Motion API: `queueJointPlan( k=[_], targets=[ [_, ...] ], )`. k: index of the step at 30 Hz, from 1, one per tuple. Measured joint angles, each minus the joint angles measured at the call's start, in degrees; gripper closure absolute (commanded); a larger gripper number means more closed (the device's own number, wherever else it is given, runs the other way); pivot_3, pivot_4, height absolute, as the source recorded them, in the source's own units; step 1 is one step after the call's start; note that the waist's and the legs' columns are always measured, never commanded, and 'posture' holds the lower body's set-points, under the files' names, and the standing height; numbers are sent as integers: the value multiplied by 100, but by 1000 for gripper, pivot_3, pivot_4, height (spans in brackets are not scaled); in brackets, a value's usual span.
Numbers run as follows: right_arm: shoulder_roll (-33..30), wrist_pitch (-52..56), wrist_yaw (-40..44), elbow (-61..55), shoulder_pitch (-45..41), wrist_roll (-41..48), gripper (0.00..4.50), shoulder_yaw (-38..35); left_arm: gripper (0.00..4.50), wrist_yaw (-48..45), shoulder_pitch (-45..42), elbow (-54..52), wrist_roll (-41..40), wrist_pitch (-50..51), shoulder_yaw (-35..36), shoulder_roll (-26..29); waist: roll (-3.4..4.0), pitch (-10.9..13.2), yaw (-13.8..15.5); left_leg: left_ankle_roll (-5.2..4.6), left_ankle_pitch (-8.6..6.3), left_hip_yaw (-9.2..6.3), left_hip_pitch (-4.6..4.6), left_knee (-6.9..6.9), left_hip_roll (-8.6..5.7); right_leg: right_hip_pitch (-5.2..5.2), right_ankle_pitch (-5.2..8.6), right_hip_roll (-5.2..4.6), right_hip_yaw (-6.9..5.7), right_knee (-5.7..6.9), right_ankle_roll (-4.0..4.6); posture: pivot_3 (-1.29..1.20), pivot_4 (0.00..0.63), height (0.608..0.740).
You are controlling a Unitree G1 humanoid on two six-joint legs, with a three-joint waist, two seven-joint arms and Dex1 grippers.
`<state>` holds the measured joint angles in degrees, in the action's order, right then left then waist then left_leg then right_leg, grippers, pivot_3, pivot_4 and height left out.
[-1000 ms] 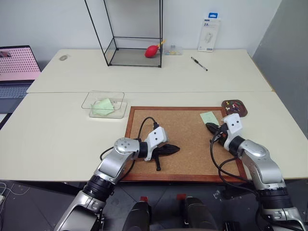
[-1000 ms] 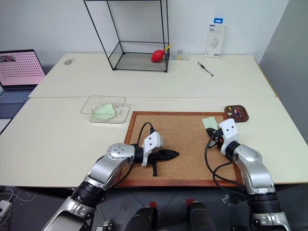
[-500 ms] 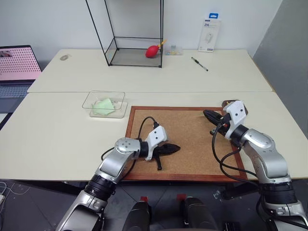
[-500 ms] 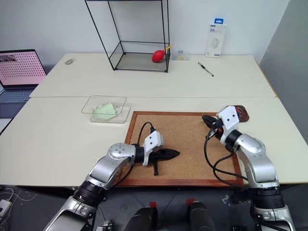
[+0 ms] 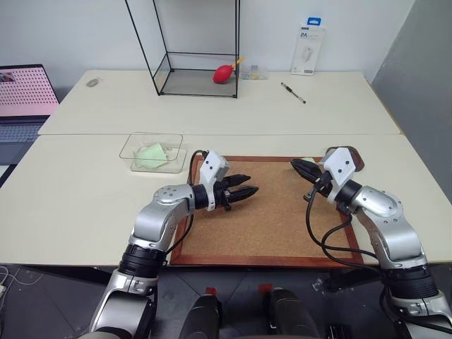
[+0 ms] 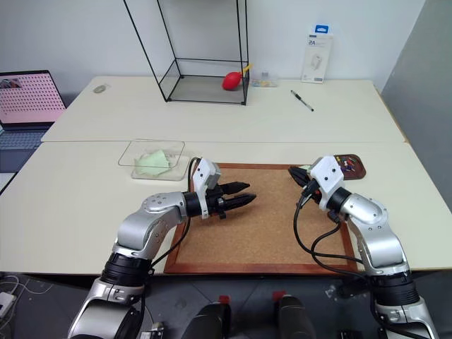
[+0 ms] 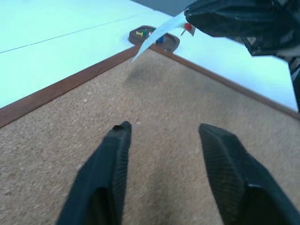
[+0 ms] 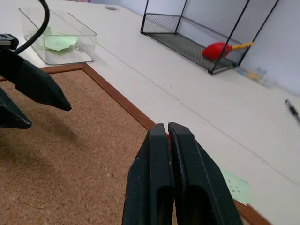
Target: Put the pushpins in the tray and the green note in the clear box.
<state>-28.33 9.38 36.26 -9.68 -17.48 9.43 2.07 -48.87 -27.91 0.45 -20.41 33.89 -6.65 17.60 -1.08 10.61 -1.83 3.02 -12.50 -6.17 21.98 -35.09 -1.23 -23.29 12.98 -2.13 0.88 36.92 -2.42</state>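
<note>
My right gripper (image 5: 295,164) hangs above the far right corner of the corkboard (image 5: 268,226), shut on a red pushpin (image 7: 188,27). The small green note (image 7: 157,40) dangles from that pin, clear of the board. Just behind the right wrist sits the dark brown tray (image 6: 351,165) with several coloured pushpins (image 7: 140,33) in it. My left gripper (image 5: 251,183) is open and empty over the left part of the corkboard, pointing toward the right gripper. The clear box (image 5: 152,152) stands left of the board and holds a wrinkly pale green sheet.
A tall black-framed rack with a red bulb (image 5: 224,74) stands at the back. A pen (image 5: 292,93) and a white package (image 5: 308,51) lie at the back right. An open laptop (image 5: 25,99) is at the far left.
The left gripper opened, rose and swung toward the board's far left. The right gripper rose and shifted left, lifting the note off the corkboard.
</note>
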Motion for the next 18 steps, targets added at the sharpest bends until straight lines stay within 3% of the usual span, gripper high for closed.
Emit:
queueJointPlan(
  k=[5, 8, 18],
  targets=[
    [-37, -417, 49, 8, -20, -223, 4500, 143, 519, 127, -53, -4, -122, 193, 23, -74, -2, 1, -3, 0, 0, 0, 1, 0, 1, 0, 0, 1, 0, -1, 0, 0, 150, 740],
    [-36, -437, 122, -17, -18, -214, 4500, 152, 36, 195, -118, 82, 464, -587, -339, 80, -2, 1, 6, 1, 0, 1, 1, 0, -1, 0, 0, 1, 3, -1, 0, 0, 150, 740],
    [96, 470, 242, -682, -110, 349, 4500, 161, 36, 50, -801, 1422, 1407, -2685, -870, -68, -5, 3, 17, 1, 0, -1, 3, -1, -1, 0, 0, 0, 0, -2, 1, 0, 150, 740]
  ],
)
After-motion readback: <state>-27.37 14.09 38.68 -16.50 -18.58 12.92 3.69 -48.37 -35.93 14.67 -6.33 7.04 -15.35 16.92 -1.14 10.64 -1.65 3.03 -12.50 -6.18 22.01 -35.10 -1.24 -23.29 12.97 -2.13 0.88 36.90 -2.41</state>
